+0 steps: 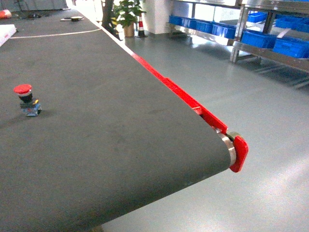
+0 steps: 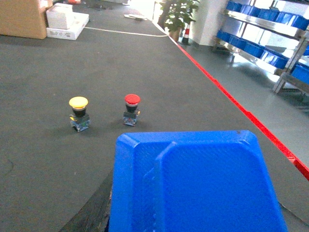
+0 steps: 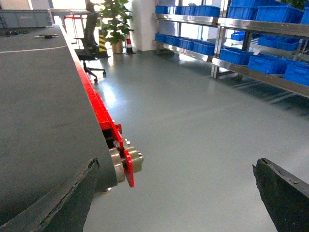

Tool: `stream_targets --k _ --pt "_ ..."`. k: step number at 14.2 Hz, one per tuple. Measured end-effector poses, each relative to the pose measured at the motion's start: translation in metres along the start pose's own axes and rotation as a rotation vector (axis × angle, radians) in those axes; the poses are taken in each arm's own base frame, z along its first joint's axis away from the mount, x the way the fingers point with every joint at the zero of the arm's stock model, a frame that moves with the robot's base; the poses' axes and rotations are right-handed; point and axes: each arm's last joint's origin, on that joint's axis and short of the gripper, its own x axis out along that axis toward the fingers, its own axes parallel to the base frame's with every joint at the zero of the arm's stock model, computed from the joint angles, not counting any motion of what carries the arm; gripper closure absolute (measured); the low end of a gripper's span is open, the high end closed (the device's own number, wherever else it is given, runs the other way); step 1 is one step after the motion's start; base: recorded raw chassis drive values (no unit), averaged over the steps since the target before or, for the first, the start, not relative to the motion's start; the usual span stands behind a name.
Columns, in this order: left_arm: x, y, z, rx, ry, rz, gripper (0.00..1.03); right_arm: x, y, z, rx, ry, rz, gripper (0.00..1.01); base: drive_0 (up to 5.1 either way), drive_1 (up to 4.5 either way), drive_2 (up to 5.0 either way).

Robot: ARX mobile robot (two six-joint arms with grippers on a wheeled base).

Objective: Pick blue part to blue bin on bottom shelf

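Lower centre of the left wrist view, the blue part [image 2: 195, 186] fills the frame, bright blue and faintly textured. The left gripper [image 2: 193, 220] seems clamped on it for carrying. The right gripper [image 3: 178, 193] hangs wide and empty over the floor. Beyond lie the conveyor belt [image 1: 111, 130] and a red pushbutton [image 2: 131, 109]. The racks of blue bins [image 1: 258, 38] stand far off at upper right, and I cannot tell which is the target.

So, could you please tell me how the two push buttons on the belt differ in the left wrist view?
The yellow-capped button has a yellow mushroom cap; the red-capped button has a red one. The yellow one stands further left, away from the belt's red edge, and slightly nearer the camera; the red one sits closer to that edge. Both stand upright on the dark belt, on similar small bluish bases.
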Motion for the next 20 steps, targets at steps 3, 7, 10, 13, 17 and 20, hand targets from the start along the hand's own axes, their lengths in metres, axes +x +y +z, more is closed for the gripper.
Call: stream_targets --k 3,7,10,13,17,20 --pt "0.0 0.0 0.0 0.0 0.0 0.0 0.59 0.0 0.0 -0.0001 0.0 0.0 0.0 0.03 -1.6 -1.59 -1.6" --pt "0.0 0.0 0.0 0.0 0.0 0.0 0.59 0.0 0.0 0.0 0.0 0.0 0.0 0.03 -1.6 -1.63 -1.6" --pt "0.0 0.0 0.0 0.0 0.0 0.0 0.6 0.0 0.0 0.0 0.0 0.0 0.0 0.03 -1.5 -1.54 -1.5" --pt "0.0 0.0 0.0 0.0 0.0 0.0 0.6 0.0 0.0 0.0 0.0 0.0 0.0 0.03 -1.6 -1.62 -1.6" --pt "0.0 0.0 0.0 0.0 0.0 0.0 0.6 0.0 0.0 -0.0001 0.0 0.0 0.0 0.03 -1.6 -1.59 -1.6" --pt "0.0 0.0 0.0 0.0 0.0 0.0 0.6 0.0 0.0 0.0 0.0 0.0 0.0 0.03 -1.6 -1.6 -1.6"
